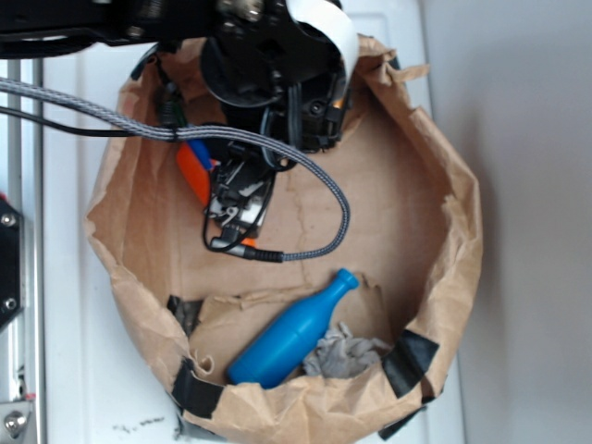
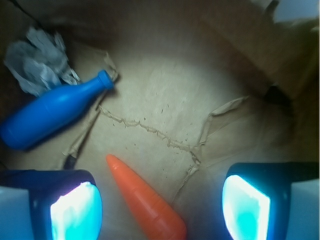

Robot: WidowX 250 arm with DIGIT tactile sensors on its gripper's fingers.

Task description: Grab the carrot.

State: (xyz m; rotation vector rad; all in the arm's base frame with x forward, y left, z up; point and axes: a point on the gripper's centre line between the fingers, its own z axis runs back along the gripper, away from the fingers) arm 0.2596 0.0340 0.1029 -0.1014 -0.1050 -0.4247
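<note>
A: Carrot on the wrist view, glossy orange plastic, smooth cone, lying flat on the brown paper floor of the bag. Its tip aims up-left toward the blue bottle; the long axis runs diagonally.

B: And the gripper?

A: Jaws wide apart, one pad either side, the carrot's thick end between them, about midway, nothing clamped.

B: Exterior view?

A: Only an orange sliver beside the black arm. Bottle lies apart, near crumpled grey cloth. Paper is creased and torn.
</note>
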